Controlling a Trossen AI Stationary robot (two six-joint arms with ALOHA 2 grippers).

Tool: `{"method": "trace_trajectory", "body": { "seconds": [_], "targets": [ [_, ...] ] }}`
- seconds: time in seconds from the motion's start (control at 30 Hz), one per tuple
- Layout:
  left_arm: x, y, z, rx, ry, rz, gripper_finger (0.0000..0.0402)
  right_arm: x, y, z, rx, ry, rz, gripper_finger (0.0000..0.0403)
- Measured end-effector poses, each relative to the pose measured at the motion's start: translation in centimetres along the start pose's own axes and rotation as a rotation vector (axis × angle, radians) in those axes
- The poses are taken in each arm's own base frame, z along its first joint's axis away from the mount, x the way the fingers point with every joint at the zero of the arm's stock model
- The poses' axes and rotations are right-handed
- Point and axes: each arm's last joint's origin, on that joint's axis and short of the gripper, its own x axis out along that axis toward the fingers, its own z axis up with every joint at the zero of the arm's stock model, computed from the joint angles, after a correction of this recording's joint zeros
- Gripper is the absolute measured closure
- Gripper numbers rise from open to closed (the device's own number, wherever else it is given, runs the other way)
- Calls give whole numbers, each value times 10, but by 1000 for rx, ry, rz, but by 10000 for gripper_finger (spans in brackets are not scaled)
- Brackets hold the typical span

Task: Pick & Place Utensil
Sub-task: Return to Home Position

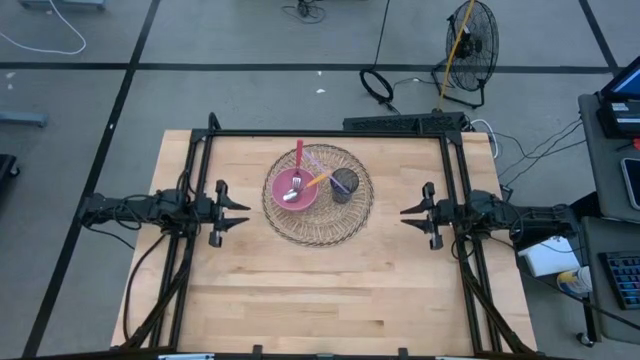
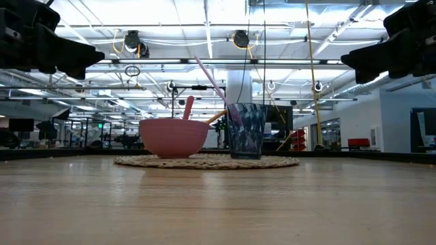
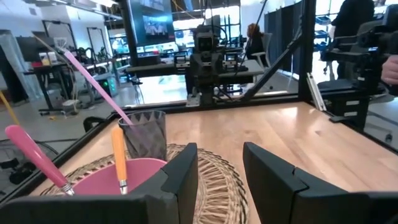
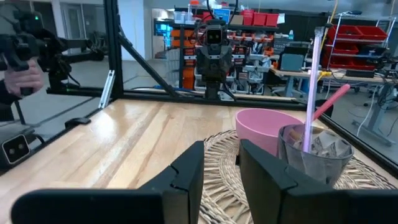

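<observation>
A round woven mat (image 1: 318, 228) lies at the middle of the table's far half. On it stands a pink bowl (image 1: 273, 188) (image 2: 174, 137) with a pink-handled fork (image 1: 298, 160) (image 3: 37, 155) and an orange-handled utensil (image 1: 318, 180) (image 3: 119, 155) resting in it. Right of the bowl stands a dark glass cup (image 1: 343, 184) (image 4: 314, 155) with a pink straw (image 4: 313, 87) leaning out. My left gripper (image 1: 244, 213) (image 3: 221, 174) hovers open left of the mat. My right gripper (image 1: 405, 215) (image 4: 222, 165) hovers open right of it. Both point at the mat.
A black frame (image 1: 330, 133) borders the table's far, left and right sides. Bare wood lies between the mat and the near edge (image 1: 320, 310). Beyond the table, a person's hand (image 4: 23, 76) holds dark equipment, and a fan (image 1: 470, 40) and cables sit on the floor.
</observation>
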Motion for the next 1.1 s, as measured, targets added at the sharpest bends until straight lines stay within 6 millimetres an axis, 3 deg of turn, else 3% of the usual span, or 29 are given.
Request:
{"method": "trace_trajectory", "body": {
  "seconds": [0.8,1.1],
  "targets": [
    [0,0,2,-24,-30,8,270,0,0,2,93,-28,1,314],
    [0,0,3,-24,-38,8,270,-1,-1,15,85,-156,4,314]
  ]
}}
